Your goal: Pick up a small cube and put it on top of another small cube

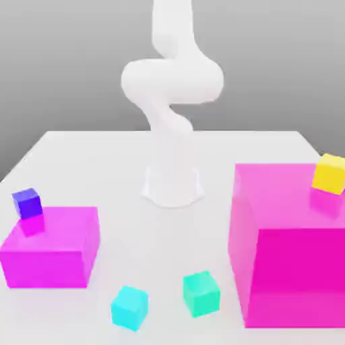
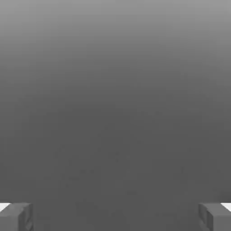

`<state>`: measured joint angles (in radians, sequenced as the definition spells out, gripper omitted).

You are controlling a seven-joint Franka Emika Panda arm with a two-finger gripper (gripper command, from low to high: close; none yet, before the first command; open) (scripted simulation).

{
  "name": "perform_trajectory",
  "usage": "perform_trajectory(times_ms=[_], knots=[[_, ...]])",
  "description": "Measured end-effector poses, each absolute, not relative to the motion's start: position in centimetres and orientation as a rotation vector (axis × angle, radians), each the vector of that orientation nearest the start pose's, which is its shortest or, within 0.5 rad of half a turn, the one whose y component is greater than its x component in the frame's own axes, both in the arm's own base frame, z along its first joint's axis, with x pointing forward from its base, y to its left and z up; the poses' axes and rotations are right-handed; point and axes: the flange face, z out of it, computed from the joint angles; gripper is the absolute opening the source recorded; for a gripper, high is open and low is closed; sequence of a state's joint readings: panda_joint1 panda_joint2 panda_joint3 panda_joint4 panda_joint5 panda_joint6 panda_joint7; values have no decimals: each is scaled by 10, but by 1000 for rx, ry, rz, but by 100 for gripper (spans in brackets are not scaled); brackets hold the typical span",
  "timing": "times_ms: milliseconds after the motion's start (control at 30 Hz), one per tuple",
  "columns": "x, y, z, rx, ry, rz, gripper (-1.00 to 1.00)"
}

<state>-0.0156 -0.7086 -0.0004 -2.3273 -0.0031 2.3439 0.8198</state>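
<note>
Nothing is done yet — the small cube point(image 1: 129, 307) sits untouched on the worktop point(image 1: 121, 162), lower left of centre in the exterior view. The fingers point(image 2: 16, 216) stand spread wide and empty, so reach, grasp and stacking all remain.

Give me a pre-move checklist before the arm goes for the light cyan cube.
1. Gripper open: ok, the fingers stand wide apart in the hand view.
2. Gripper holds nothing: ok.
3. Light cyan cube free on the table, apart from its neighbours: ok.
4. Teal-mint cube top bare for stacking: ok.
5. Gripper positioned above the cyan cube: not ok, the hand view faces plain grey background.
6. Small magenta block clear of the cyan cube: ok.
</note>
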Motion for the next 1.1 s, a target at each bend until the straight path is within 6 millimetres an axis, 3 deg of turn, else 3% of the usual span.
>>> perform_trajectory(times_ms=[200, 400, 567, 767, 967, 1000, 1100], knots=[[445, -25, 555, -2549, 1260, -730, 0], [475, -46, 435, -2600, 1419, -504, 0], [474, -62, 333, -2622, 1550, -306, 0], [445, -76, 218, -2625, 1699, -55, 0], [436, -78, 140, -2624, 1727, -1, 0], [435, -78, 133, -2624, 1727, 0, -100], [435, -78, 133, -2624, 1727, -1, -100]])
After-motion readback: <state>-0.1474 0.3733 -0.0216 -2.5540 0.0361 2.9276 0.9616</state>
